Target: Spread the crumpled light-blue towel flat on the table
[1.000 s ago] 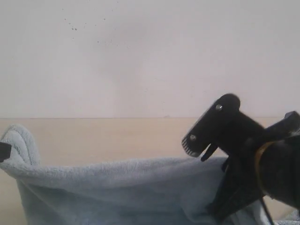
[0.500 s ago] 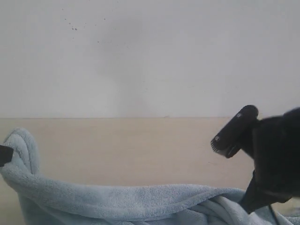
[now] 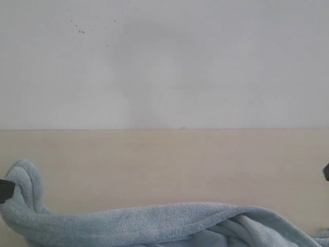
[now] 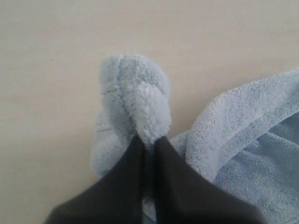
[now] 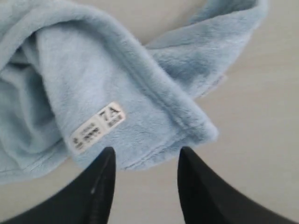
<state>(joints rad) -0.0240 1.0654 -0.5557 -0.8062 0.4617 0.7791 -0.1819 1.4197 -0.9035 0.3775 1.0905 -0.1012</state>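
While pinching a plush corner of the towel [image 4: 135, 93] tight, the left gripper [image 4: 148, 143] is holding that end raised, probably so the cloth can be drawn out. The right gripper [image 5: 145, 156] is hanging partly open and empty over a hemmed corner bearing a white tag [image 5: 97, 127]. Beyond, the fluffy terry is lying in a long rumpled ridge on the smooth beige table [image 3: 154, 154], not yet flat, under a matte white wall [image 3: 164, 62].
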